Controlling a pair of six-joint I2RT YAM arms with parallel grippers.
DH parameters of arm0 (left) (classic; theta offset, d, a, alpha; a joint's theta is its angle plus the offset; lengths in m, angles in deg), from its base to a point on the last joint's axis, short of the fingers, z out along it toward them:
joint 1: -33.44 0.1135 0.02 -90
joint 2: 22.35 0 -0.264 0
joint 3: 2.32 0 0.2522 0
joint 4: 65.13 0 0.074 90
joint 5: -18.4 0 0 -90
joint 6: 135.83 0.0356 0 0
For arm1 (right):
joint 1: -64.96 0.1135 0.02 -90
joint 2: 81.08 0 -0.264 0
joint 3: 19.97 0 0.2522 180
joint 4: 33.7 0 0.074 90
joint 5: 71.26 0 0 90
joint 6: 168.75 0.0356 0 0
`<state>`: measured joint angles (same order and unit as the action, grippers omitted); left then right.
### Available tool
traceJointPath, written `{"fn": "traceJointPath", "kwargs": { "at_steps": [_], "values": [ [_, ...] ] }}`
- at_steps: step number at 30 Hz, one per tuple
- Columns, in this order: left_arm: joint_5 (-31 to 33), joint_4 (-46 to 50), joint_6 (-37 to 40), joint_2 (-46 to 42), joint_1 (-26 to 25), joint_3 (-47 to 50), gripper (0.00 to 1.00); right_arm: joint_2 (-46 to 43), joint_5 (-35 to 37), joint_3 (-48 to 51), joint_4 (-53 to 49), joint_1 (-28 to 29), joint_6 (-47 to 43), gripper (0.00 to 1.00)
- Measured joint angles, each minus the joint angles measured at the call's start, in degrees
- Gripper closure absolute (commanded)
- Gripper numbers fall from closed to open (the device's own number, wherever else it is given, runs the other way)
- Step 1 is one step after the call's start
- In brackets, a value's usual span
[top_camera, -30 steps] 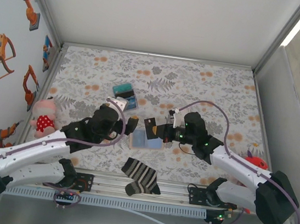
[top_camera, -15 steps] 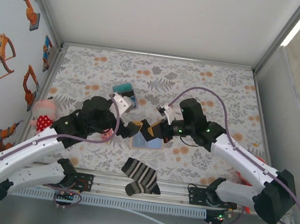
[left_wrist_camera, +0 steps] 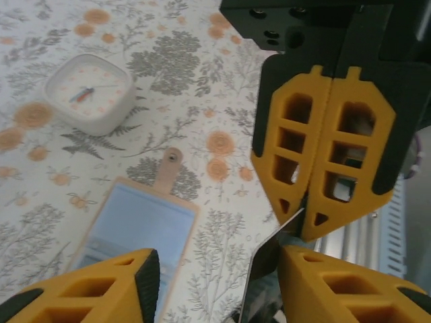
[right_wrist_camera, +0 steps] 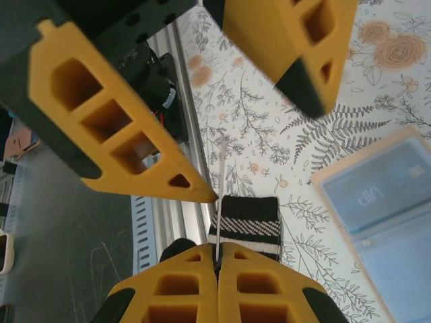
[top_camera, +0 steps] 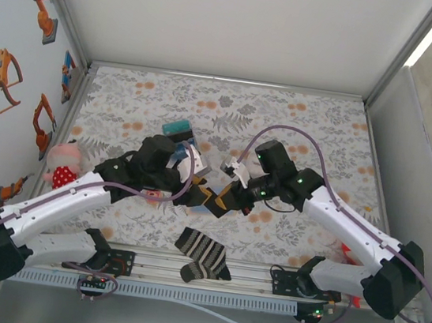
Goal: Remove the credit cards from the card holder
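Note:
My right gripper is shut on a credit card, held off the table and seen edge-on as a thin pale line. From the left wrist, the same card looks dark and sticks out below the right gripper's closed fingers. My left gripper straddles it with jaws apart: one finger touches the card, the other stands well clear. Both grippers meet at the table's front centre. The card holder lies open and flat on the table below, tan-edged with blue-grey panels.
A white square clock sits beyond the card holder. A black-and-white striped sock lies at the front edge by the rail. A clear box with teal contents is further back, and a plush toy is at the left.
My left gripper has swung right to the right gripper and its jaws have narrowed around the card. The right gripper has risen a little, still holding the card.

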<state>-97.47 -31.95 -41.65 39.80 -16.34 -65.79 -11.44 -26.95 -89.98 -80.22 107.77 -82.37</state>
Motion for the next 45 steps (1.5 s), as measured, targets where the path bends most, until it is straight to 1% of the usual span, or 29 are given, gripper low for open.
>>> {"fn": "traceJointPath", "kwargs": {
  "at_steps": [1,2,4,5,7,8,9,10,13,14,17,20,23,28,31,36,38,39,40,42,43,45],
  "values": [
    [-1.1,0.0,0.0,0.2,0.0,0.0,0.61,0.1,-0.2,-0.1,-0.2,0.0,-0.4,1.00],
    [-2.2,0.0,0.1,0.3,0.0,0.0,0.67,0.2,-0.5,-0.3,-0.5,0.0,-0.8,1.00],
    [-4.2,0.0,0.3,0.5,0.0,0.0,0.85,0.3,-0.9,-0.5,-0.7,0.0,-1.2,1.00],
    [-5.3,0.0,0.4,0.5,0.0,0.0,0.92,0.5,-1.0,-0.5,-0.7,0.0,-1.2,1.00],
    [-7.0,0.3,0.4,0.5,0.0,0.0,0.99,0.6,-0.7,-0.5,-0.9,-0.1,-1.7,1.00],
    [-7.2,0.4,0.6,0.5,0.0,0.0,1.00,0.7,-0.7,-0.5,-1.0,-0.1,-1.9,1.00],
    [-7.5,0.5,0.4,0.5,0.1,0.0,1.00,0.7,-0.6,-0.5,-0.9,-0.1,-2.0,0.96],
    [-7.7,0.5,0.3,0.5,0.2,0.0,1.00,0.7,-0.4,-0.5,-0.9,-0.1,-2.1,0.90],
    [-8.0,0.4,0.3,0.4,0.4,0.0,1.00,0.5,0.6,-0.3,0.4,-0.1,-1.6,0.64],
    [-7.6,0.3,0.2,0.1,0.4,0.0,1.00,0.1,1.0,0.0,1.1,-0.1,-1.1,0.61],
    [-5.9,-1.4,-0.8,-2.4,0.9,1.5,1.00,-2.5,2.7,2.3,3.8,-0.1,0.9,0.55],
    [-2.7,-4.1,-2.6,-7.5,1.1,4.9,1.00,-5.9,5.3,6.0,8.4,-0.1,4.6,0.53],
    [1.6,-7.9,-5.5,-13.3,1.1,8.6,1.00,-8.9,7.4,10.6,15.3,-0.1,9.9,0.52],
    [7.4,-14.0,-11.2,-20.9,1.1,13.7,1.00,-9.9,8.0,16.5,28.3,-0.1,19.0,0.49],
    [8.9,-17.2,-14.9,-23.1,1.1,15.4,1.00,-9.6,7.5,18.6,35.6,-0.1,23.2,0.50],
    [8.8,-21.3,-20.5,-23.5,1.1,16.8,1.00,-6.8,4.9,18.8,46.5,-0.1,28.1,0.52],
    [8.3,-22.9,-22.3,-23.1,1.1,17.2,1.00,-5.8,3.8,18.8,49.4,-0.1,29.0,0.56],
    [8.0,-23.5,-23.1,-22.9,1.1,17.3,1.00,-5.3,3.2,18.8,50.6,-0.1,29.4,0.60],
    [7.8,-24.0,-23.9,-22.7,1.1,17.3,1.00,-5.0,2.8,18.8,51.5,0.0,29.6,0.66],
    [7.6,-24.6,-25.0,-22.5,1.1,17.4,1.00,-4.6,1.7,18.8,52.6,0.0,29.9,0.83],
    [7.7,-24.7,-25.3,-22.5,1.1,17.4,0.98,-4.6,1.4,18.8,53.0,0.0,30.1,0.90],
    [8.4,-24.5,-25.6,-22.5,1.5,17.4,0.85,-4.9,0.1,18.7,53.5,0.0,30.2,0.99]
  ]
}}
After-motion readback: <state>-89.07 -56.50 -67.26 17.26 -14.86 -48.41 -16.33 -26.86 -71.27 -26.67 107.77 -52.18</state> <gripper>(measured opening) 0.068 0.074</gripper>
